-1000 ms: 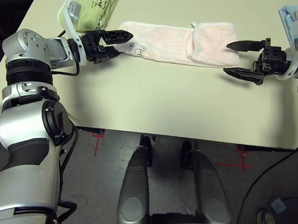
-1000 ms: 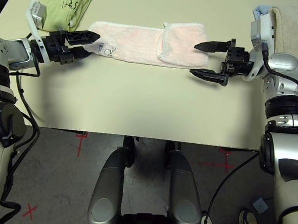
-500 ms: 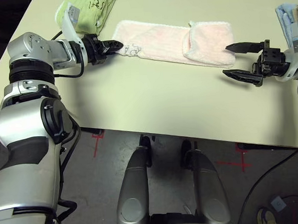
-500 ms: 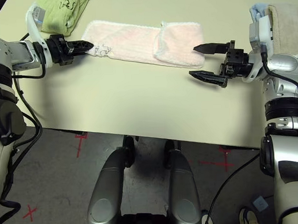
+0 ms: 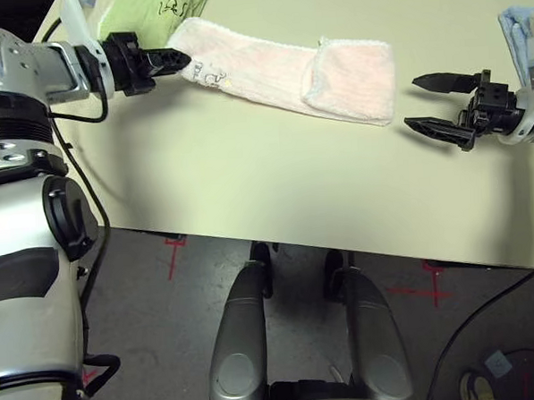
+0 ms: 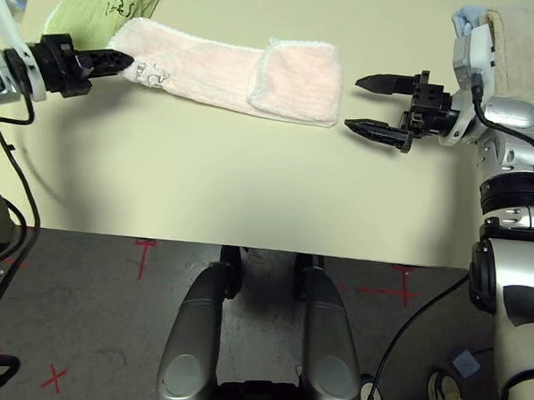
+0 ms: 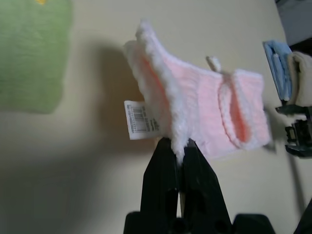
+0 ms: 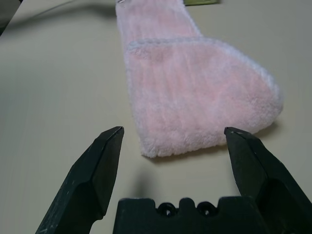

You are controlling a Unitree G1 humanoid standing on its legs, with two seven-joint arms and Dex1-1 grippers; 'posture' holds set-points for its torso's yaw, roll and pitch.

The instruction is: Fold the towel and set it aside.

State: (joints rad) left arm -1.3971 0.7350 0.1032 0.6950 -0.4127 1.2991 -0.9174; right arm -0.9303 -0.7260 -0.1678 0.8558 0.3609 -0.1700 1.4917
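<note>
Left gripper: pinching towel, upper middle
Right gripper: wide, right
Green towel: upper left, near left gripper
Beige towel: right eye, upper right
Tag: left wrist

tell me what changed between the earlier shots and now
The left hand has closed on the near-left corner of the pink towel and moved to the robot's left, dragging the whole towel that way, so its folded end now lies farther from the right hand. The right hand stayed open and in place; the fold stayed as it was.
</note>
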